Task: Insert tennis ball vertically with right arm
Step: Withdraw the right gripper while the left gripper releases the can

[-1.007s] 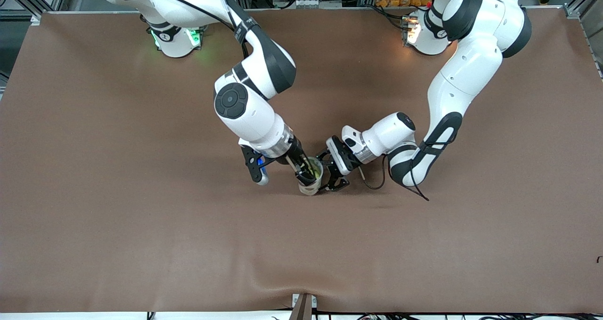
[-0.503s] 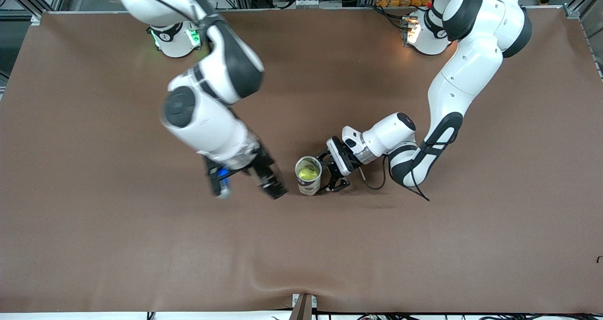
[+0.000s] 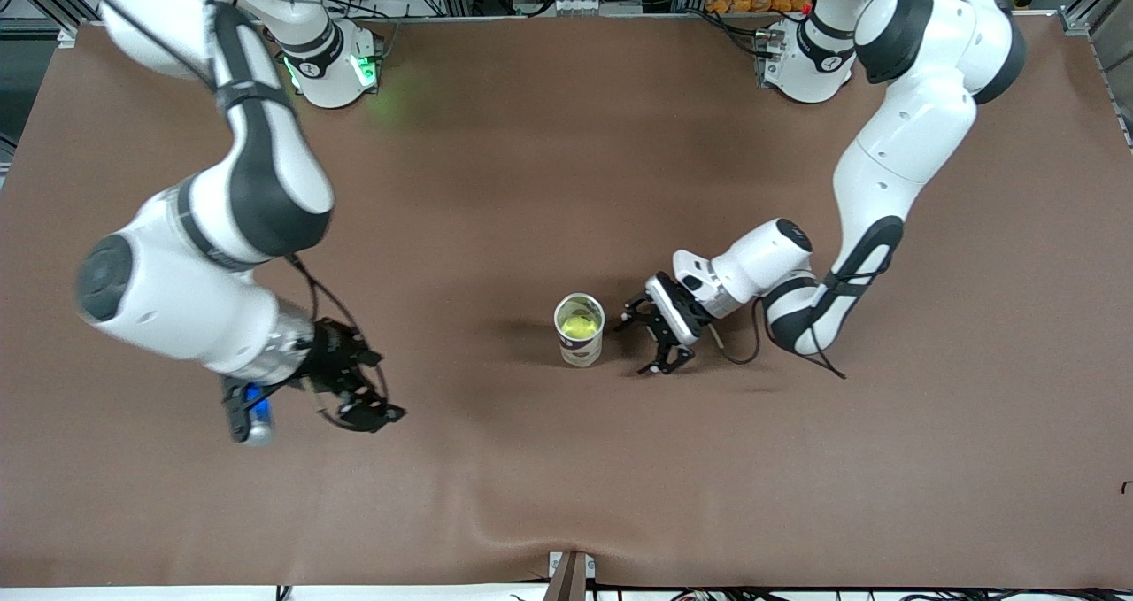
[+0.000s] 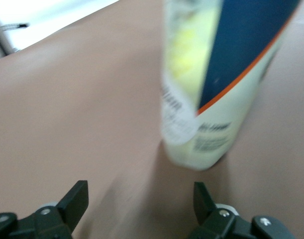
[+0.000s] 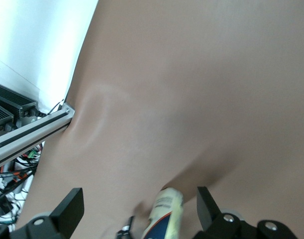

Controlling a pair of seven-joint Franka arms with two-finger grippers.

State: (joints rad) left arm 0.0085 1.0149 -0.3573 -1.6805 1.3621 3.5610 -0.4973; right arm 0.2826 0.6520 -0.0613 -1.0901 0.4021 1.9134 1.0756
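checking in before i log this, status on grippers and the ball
Right gripper open, empty, over the table's right-arm end. Left gripper open beside the can. Tennis ball inside the upright can. Nothing obstructing.

High front overview — both wrist views on canister (image 3: 580, 328).

No word or number can be read anywhere. The can (image 4: 219, 84) carries rows of small print on a white label at about 7 o'clock on its wall, too blurred to make out.
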